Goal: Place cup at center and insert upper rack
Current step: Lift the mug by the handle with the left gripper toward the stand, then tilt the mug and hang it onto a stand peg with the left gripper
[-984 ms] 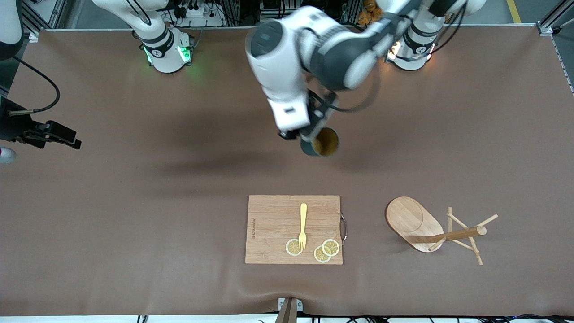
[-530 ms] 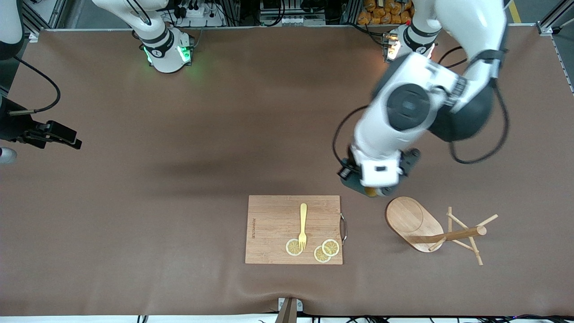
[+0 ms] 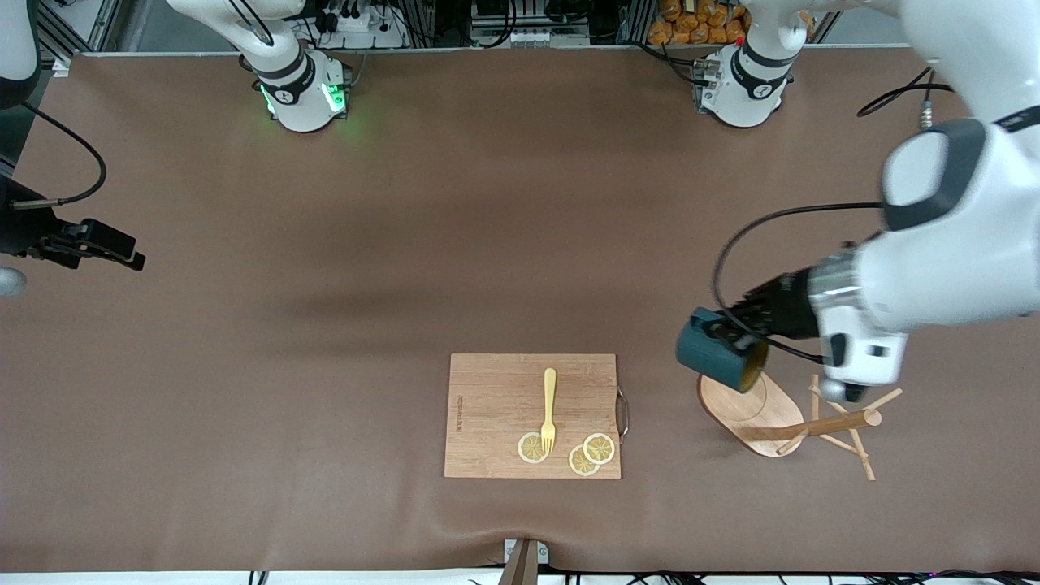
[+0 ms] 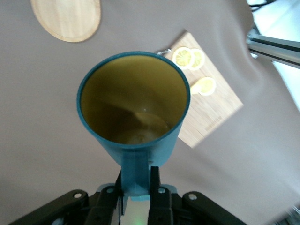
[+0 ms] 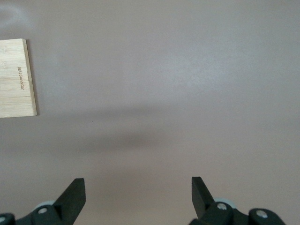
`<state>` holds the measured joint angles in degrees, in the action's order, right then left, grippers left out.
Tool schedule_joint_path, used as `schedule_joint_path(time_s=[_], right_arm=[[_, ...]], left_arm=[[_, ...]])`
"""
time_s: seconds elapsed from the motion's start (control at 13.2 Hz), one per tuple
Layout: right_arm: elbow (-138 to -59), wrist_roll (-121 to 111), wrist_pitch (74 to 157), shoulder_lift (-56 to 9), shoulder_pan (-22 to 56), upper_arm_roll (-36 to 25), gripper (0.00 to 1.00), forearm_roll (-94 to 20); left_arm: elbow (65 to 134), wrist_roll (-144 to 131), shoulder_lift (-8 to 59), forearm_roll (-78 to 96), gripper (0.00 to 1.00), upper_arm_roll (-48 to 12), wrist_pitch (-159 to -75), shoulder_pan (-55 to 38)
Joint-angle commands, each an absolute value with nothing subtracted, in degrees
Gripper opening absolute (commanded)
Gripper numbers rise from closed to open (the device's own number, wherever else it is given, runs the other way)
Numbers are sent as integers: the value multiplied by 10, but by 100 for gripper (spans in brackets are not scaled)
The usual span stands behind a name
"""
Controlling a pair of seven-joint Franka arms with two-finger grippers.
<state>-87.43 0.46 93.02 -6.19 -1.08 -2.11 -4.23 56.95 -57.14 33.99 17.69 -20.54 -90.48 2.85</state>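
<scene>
Cup (image 3: pixel 719 357), gripped by its handle in the left gripper (image 4: pixel 138 185) fingers, is hanging over the upper rack (image 3: pixel 780 410) base, neither step done; right gripper (image 5: pixel 138 194), fingers wide, is waiting.

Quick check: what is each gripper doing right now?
Left gripper: shut on the teal mug by its handle, above the mug tree's base.
Right gripper: open, empty, waiting.

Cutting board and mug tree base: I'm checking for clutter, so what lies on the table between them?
Nothing: in the front view, only bare brown table covering lies between the cutting board and the mug tree base.
</scene>
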Motion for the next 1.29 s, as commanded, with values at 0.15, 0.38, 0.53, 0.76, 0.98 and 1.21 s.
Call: schedule_joint_path(time_s=[0.15, 0.38, 0.53, 0.76, 0.98, 1.21], right_arm=[[-870, 5, 930, -62, -13, -19, 100, -39], [-869, 5, 929, -61, -13, -18, 100, -40], [-870, 5, 929, -62, -8, -18, 100, -39], [-871, 5, 929, -62, -6, -18, 100, -38], [-871, 6, 932, -62, 1, -19, 100, -37], [-872, 6, 933, -62, 3, -19, 100, -36]], left_arm=[[609, -516, 331, 319, 0, -207, -914, 94], [609, -502, 356, 410, 0, -207, -914, 123], [610, -473, 376, 443, 0, -207, -911, 141], [621, -465, 403, 492, 0, -206, -883, 182], [621, -435, 422, 512, 0, -206, -854, 200], [621, -432, 440, 562, 0, -198, -837, 208]])
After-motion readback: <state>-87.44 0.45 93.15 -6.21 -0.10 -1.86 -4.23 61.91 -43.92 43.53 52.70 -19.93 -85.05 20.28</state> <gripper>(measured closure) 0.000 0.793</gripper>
